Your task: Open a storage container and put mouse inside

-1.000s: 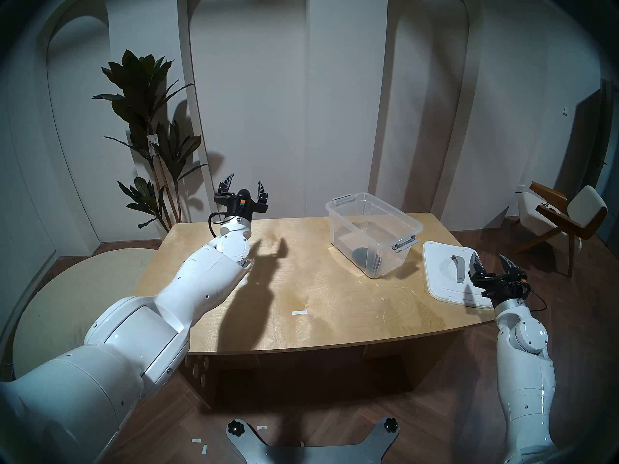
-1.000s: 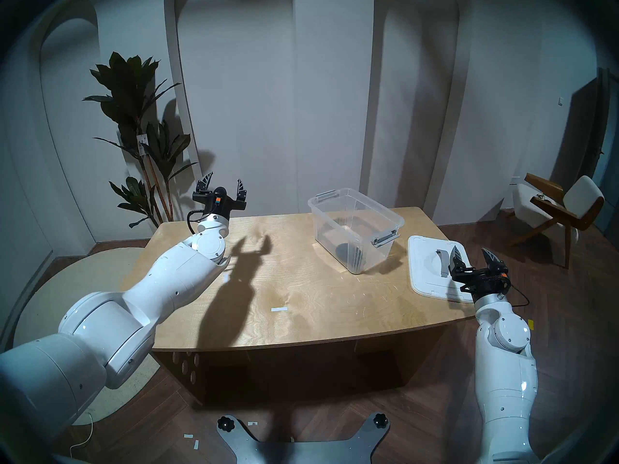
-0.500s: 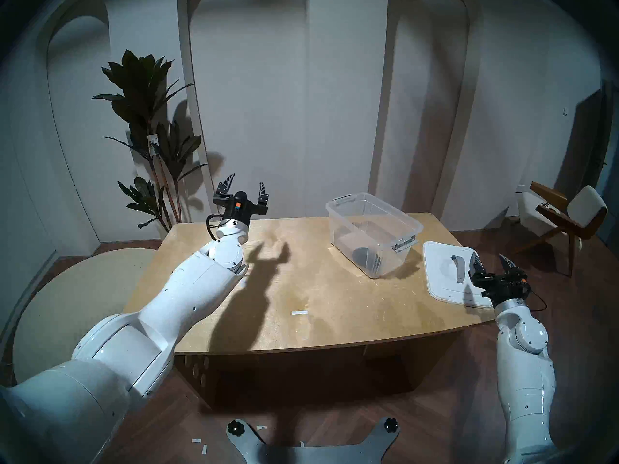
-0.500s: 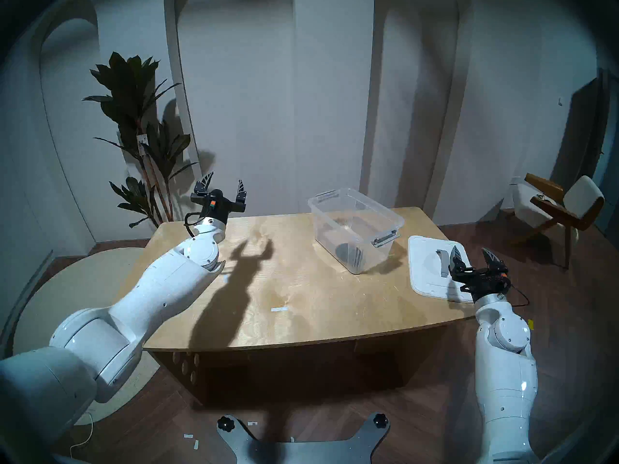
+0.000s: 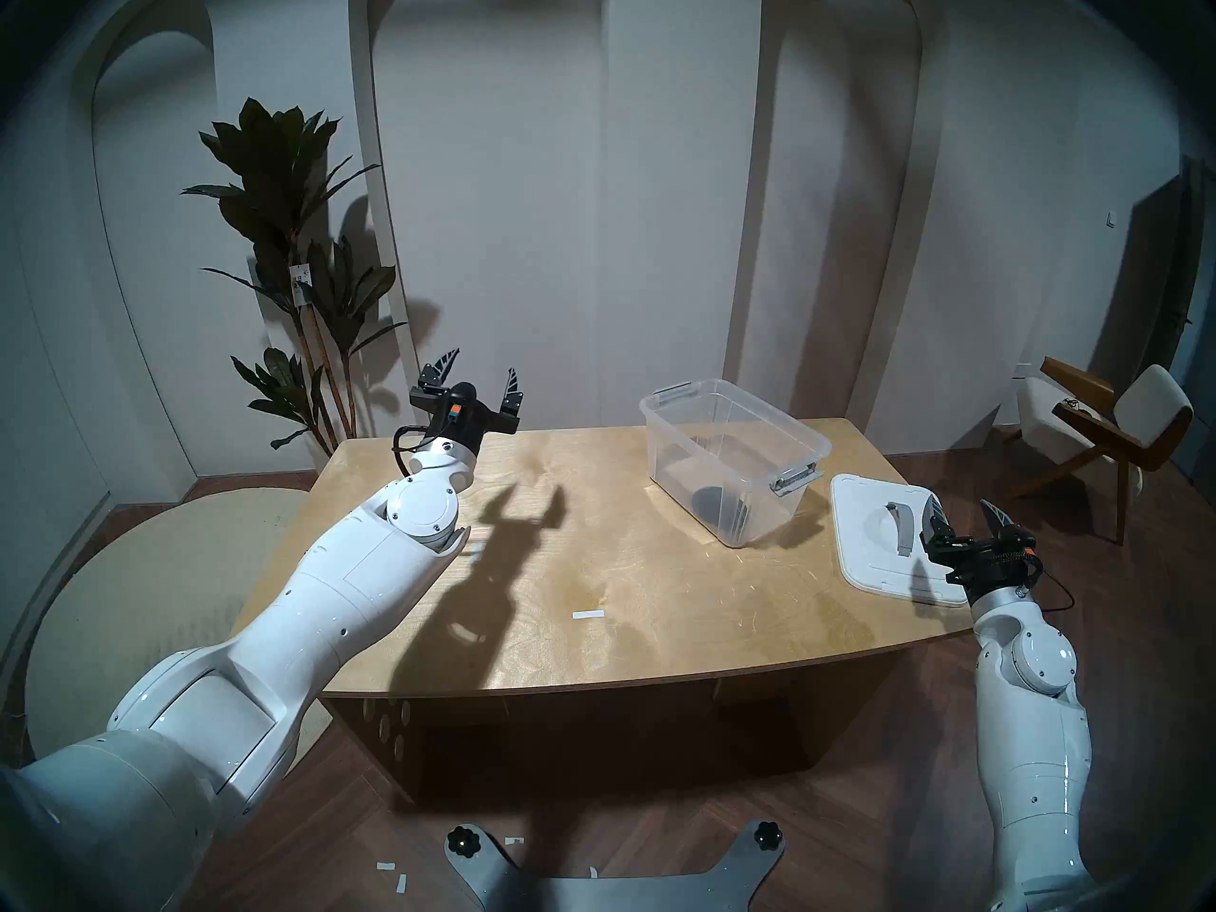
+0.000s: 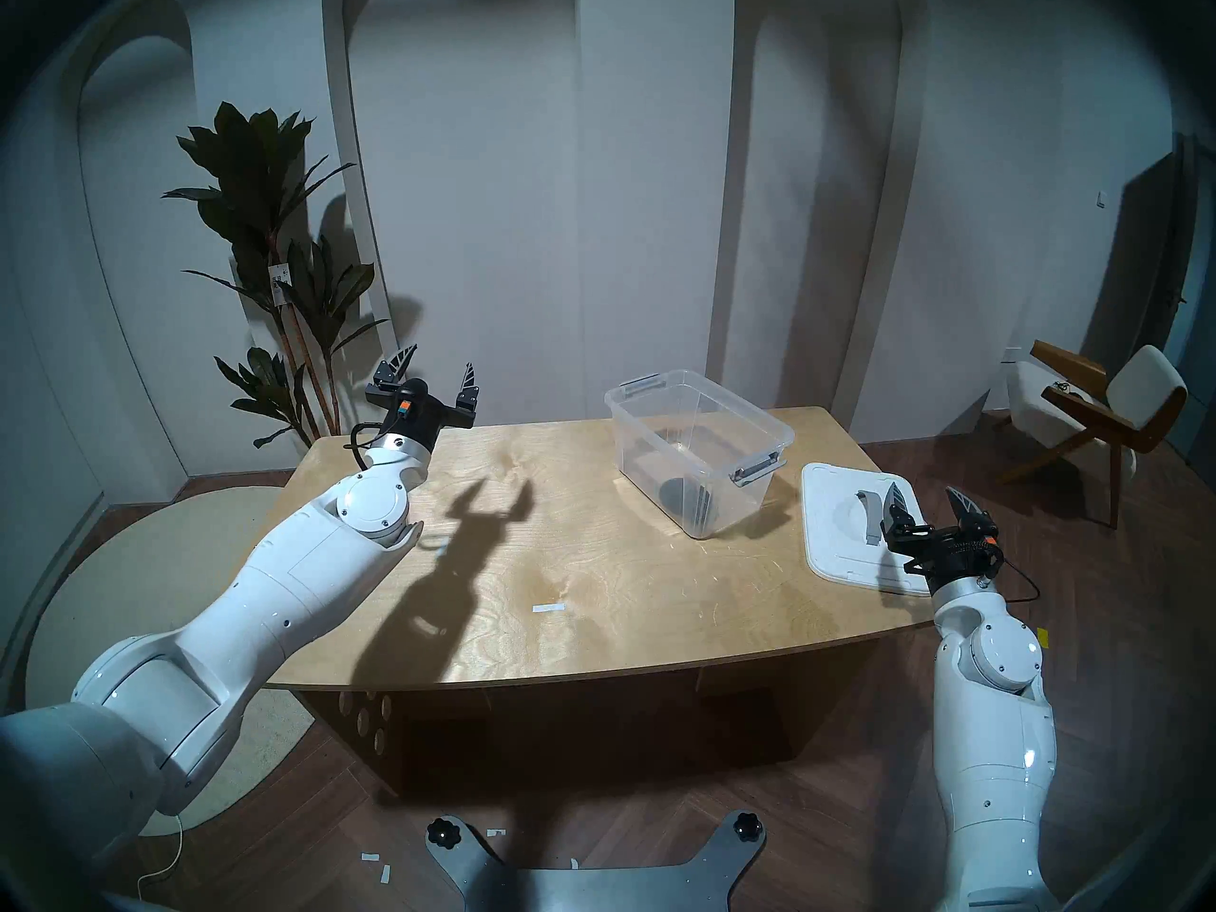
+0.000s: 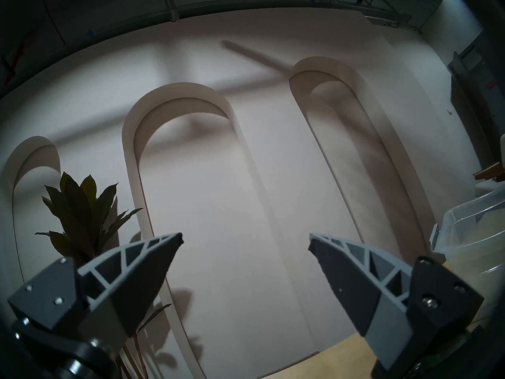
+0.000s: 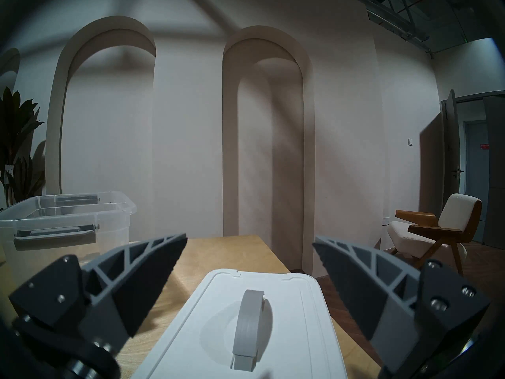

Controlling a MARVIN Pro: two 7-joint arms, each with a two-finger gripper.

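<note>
Your left end effector (image 5: 480,370) stands wide apart with nothing between its fingers (image 7: 142,274), raised over the far left corner of the table (image 5: 592,575) and aimed at the arched wall; the potted plant (image 5: 289,233) rises just behind and to its left, off the table. Your right end effector (image 5: 962,517) is spread just as wide and holds nothing, hanging at the table's right edge over the near end of the white lid (image 5: 875,549), whose grey arched handle (image 8: 250,323) lies right in front of it and below the fingertips. The lid rests flat at the table's right end, part of it reaching past the edge. Just left of the lid stands the clear storage container (image 5: 734,456), lidless, its grey latch (image 5: 796,479) facing the lid. The mouse (image 5: 710,499) shows as a dark oval shape on the container's floor, near its front corner, blurred by the plastic walls. Between your two arms the tabletop also carries a small white strip of tape (image 5: 587,614) and the left arm's shadow. A wooden chair (image 5: 1105,437) stands well off to the right, on the floor.
</note>
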